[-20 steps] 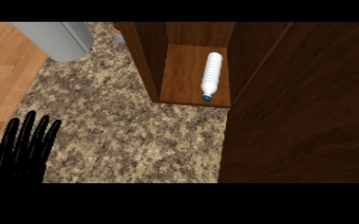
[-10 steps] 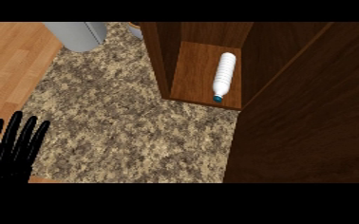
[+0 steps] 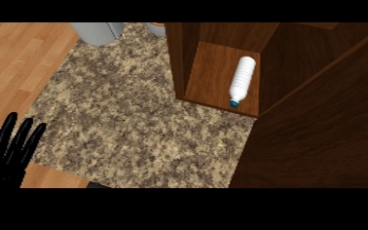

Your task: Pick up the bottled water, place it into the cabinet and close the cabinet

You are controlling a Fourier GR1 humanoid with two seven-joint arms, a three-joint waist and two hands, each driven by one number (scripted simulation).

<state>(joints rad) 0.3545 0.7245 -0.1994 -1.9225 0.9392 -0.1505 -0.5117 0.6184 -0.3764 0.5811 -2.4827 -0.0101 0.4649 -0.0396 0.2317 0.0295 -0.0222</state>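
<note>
Inside dark wooden cabinet [image 3: 215, 44], white plastic water bottle [image 3: 243, 81] lies flat, teal cap near; left hand [image 3: 17, 146] at left edge, fingers straight, empty.

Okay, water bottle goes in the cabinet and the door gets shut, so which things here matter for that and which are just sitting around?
Part of the job:
- bottled water, lying on its side on the cabinet shelf
- cabinet, shelf open to view
- cabinet door, dark panel at right

Just lying about:
- grey container at the counter's far edge
- left hand, open, resting at the view's left edge
</note>
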